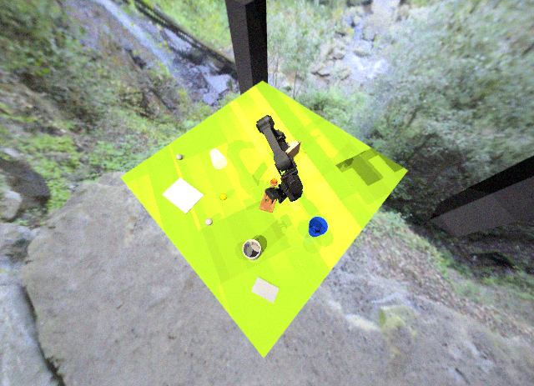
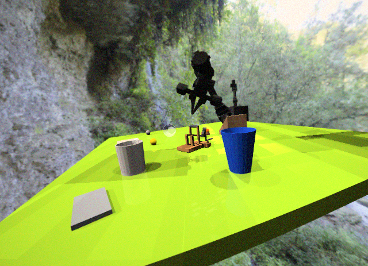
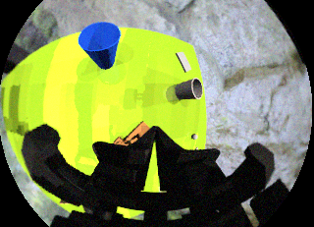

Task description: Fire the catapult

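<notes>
The wooden catapult (image 1: 268, 203) (image 2: 194, 141) (image 3: 133, 136) stands near the middle of the green table. A small orange ball (image 1: 273, 182) (image 2: 207, 130) sits at its far end, by the arm; I cannot tell whether it rests in the catapult's cup. The white mug (image 1: 251, 248) (image 2: 130, 157) (image 3: 188, 89) stands upright nearer the front edge. My gripper (image 2: 194, 111) (image 3: 155, 128) is shut and empty. It hangs above the catapult, fingers pointing down.
A blue cup (image 1: 318, 226) (image 2: 239, 150) (image 3: 100, 44) stands right of the catapult. Also on the table are a yellow ball (image 1: 223, 197) (image 2: 153, 141), two pale balls (image 1: 178, 157) (image 1: 209, 222), a clear glass (image 2: 169, 130), a white slab (image 1: 183, 194), a grey slab (image 1: 264, 289) (image 2: 89, 207) and a wooden wedge (image 1: 293, 148) (image 2: 234, 122).
</notes>
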Robot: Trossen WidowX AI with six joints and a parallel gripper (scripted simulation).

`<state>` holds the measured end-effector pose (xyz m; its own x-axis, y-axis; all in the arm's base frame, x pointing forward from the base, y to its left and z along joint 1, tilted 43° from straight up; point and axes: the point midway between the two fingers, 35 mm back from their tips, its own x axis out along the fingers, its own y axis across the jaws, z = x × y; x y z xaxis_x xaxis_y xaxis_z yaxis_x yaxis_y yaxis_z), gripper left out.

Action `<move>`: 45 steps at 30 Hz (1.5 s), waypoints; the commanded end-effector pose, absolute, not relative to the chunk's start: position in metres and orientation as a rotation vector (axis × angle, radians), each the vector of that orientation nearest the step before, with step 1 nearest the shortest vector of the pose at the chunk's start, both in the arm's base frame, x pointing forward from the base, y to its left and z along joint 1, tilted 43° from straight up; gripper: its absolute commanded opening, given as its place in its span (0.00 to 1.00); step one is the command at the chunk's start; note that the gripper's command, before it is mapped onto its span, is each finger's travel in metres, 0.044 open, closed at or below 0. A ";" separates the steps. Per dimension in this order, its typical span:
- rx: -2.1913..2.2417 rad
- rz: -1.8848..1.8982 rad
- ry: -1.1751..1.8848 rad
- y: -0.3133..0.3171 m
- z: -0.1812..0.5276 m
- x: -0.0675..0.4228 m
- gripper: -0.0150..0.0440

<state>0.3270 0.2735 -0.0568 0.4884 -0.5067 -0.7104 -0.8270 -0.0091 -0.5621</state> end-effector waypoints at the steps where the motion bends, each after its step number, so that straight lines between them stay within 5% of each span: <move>1: -1.823 0.425 1.195 0.264 -0.064 0.307 0.25; 45: -3.127 0.882 1.413 0.185 -0.040 0.186 0.25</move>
<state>0.1886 0.1883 -0.0421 0.5642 -0.7738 -0.2878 -0.6050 -0.6247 0.4936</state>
